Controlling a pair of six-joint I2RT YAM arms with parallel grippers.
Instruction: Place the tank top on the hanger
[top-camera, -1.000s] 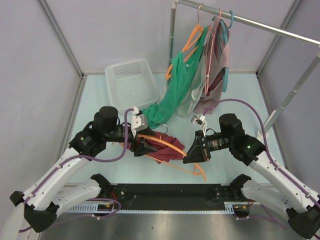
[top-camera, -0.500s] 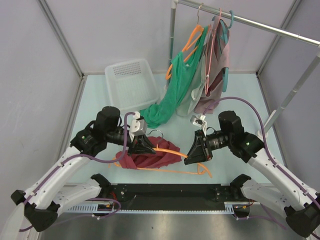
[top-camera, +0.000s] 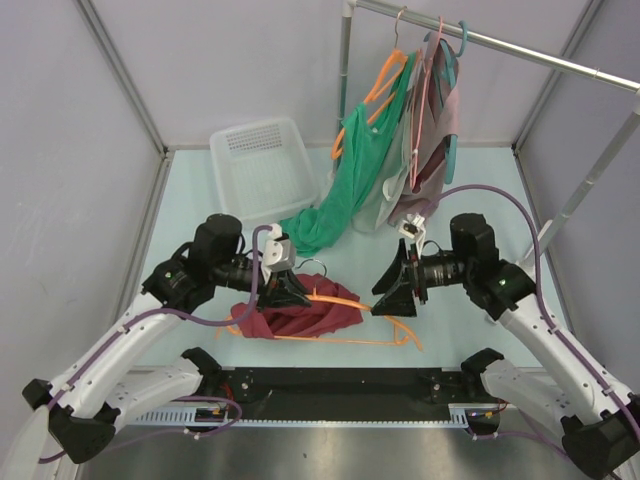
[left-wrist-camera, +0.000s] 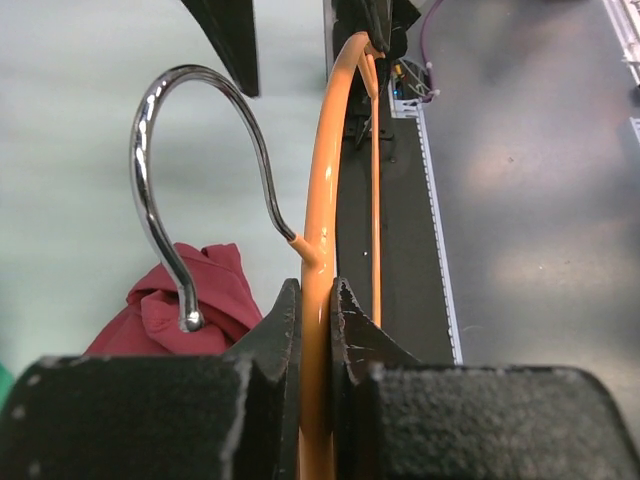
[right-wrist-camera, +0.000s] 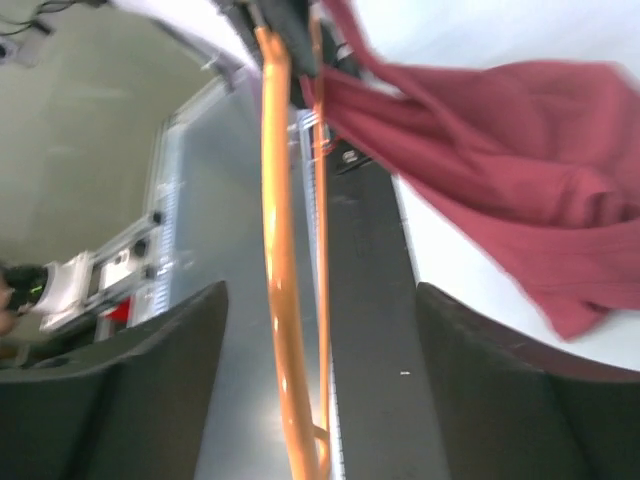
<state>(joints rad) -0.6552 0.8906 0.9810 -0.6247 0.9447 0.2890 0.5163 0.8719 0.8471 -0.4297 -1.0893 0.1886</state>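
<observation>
Clearly we are dealing with a limp, light tank top (top-camera: 300, 318), bunched on the table (top-camera: 190, 205), seemingly partway onto the stiff hanger (left-wrist-camera: 318, 180); pinch its hem. Our left gripper (left-wrist-camera: 315, 300) is clamping the hanger's neck; our right gripper (right-wrist-camera: 320, 370) is gaping empty.

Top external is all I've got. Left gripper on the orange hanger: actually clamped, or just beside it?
Observer: Clamped. The left wrist view shows the left gripper shut on the hanger, on its orange arm right beside where the metal hook joins.
Operator: Right gripper holding it too?
Observer: No. The right wrist view shows the right gripper open, with the hanger's bars passing between its fingers and touching neither.
Operator: Tank top threaded on yet?
Observer: Can't tell. The right wrist view shows the tank top meeting the hanger at its far end, the rest spread off to one side.
</observation>
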